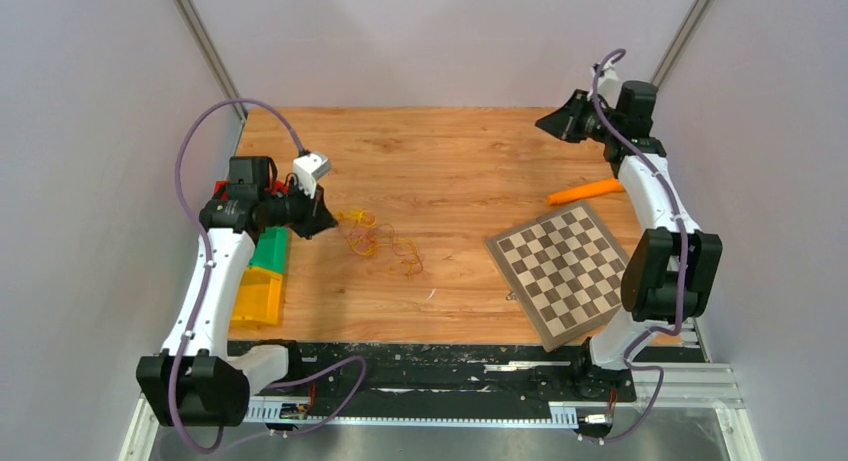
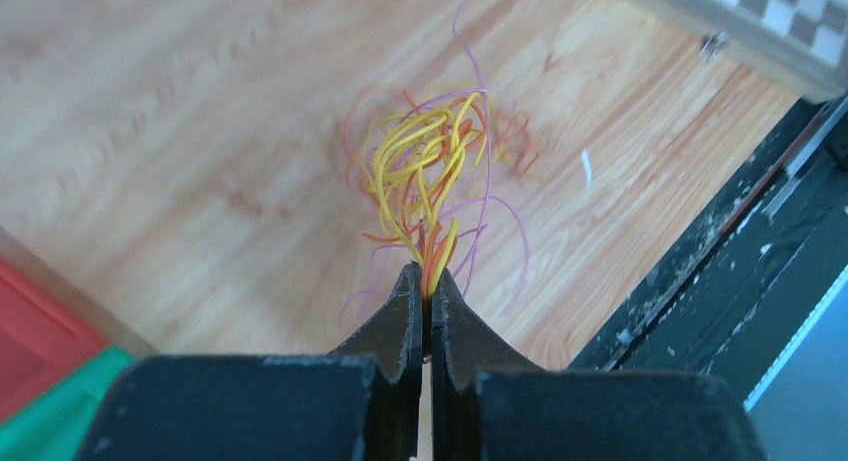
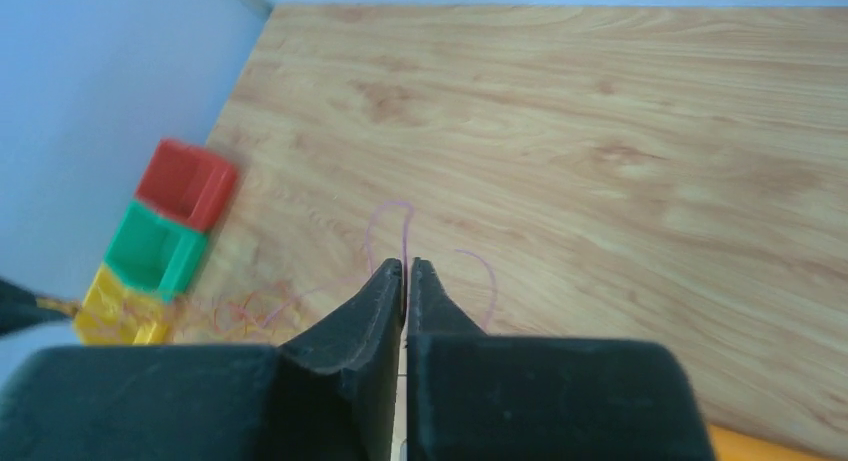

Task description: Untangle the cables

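Observation:
The cables [image 1: 375, 241] are a loose tangle of thin yellow, orange, red and pink strands on the wooden table, left of centre. My left gripper [image 1: 325, 221] is at the tangle's left end. In the left wrist view it [image 2: 427, 276] is shut on a bunch of yellow and orange strands [image 2: 425, 161] that fan out from its tips. My right gripper [image 1: 548, 121] is raised at the back right, far from the tangle. In the right wrist view it [image 3: 407, 266] is shut, with a thin pink strand [image 3: 390, 219] running into its tips and looping beyond them.
A chessboard [image 1: 565, 271] lies tilted at the right front, also in the left wrist view [image 2: 770, 21]. An orange carrot-like object [image 1: 585, 191] lies behind it. Red, green and yellow bins [image 1: 260, 281] stand along the left edge under my left arm.

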Action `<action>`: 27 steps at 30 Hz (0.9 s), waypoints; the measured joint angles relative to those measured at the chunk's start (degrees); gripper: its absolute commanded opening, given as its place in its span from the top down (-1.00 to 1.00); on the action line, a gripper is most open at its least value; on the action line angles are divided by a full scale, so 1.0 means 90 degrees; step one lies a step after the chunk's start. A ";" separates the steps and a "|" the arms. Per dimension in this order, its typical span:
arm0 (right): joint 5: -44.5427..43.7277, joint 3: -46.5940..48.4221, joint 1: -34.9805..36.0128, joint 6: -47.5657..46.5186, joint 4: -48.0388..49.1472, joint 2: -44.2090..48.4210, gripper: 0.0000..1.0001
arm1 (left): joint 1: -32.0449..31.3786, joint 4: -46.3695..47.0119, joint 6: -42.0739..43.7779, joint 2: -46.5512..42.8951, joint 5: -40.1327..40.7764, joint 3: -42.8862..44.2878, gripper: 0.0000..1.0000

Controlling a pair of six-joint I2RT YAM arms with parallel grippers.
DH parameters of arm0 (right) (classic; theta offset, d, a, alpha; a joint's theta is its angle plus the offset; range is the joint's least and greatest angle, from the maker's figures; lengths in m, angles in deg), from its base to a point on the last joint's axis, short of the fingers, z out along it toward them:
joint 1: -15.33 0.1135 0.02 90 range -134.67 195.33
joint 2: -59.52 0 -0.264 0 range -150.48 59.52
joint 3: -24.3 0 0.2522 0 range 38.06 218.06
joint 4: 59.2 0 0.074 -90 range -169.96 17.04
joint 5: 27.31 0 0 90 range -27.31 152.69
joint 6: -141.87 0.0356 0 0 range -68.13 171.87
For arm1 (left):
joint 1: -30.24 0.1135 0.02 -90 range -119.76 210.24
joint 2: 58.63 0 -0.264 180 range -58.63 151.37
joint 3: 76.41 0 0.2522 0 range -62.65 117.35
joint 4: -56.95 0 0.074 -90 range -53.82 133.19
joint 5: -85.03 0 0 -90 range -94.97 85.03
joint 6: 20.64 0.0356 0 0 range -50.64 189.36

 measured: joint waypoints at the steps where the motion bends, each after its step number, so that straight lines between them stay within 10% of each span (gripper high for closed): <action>1: 0.0148 0.0007 0.0177 -0.0092 -0.0034 -0.0002 0.06 | -0.0100 0.0061 -0.0051 0.0007 -0.0034 0.0168 1.00; 3: 0.0379 0.0131 0.0505 -0.0325 -0.0294 -0.0085 -0.57 | -0.0389 0.0240 -0.0204 0.0039 -0.0146 0.0563 1.00; 7: 0.0763 0.0474 0.1423 -0.1037 -0.0891 -0.0444 -0.98 | -0.0899 0.0544 -0.0481 0.0226 -0.0342 0.1015 1.00; 18: 0.1018 0.0471 0.4148 -0.1865 -0.1302 -0.0481 -0.97 | -0.1246 0.1540 -0.1868 0.0680 -0.0979 0.1098 1.00; 21: 0.0799 0.0476 0.4571 -0.1897 -0.1173 -0.0508 -0.69 | -0.1260 0.1763 -0.2176 0.0692 -0.1095 0.1078 1.00; 25: 0.0483 0.0493 0.4685 -0.1843 -0.0848 -0.0678 0.92 | -0.1287 0.1987 -0.2550 0.0690 -0.1197 0.0986 0.98; 27: 0.0253 0.0483 0.4636 -0.1753 -0.0777 -0.0763 1.00 | -0.1287 0.2021 -0.2667 0.0687 -0.1195 0.0954 0.94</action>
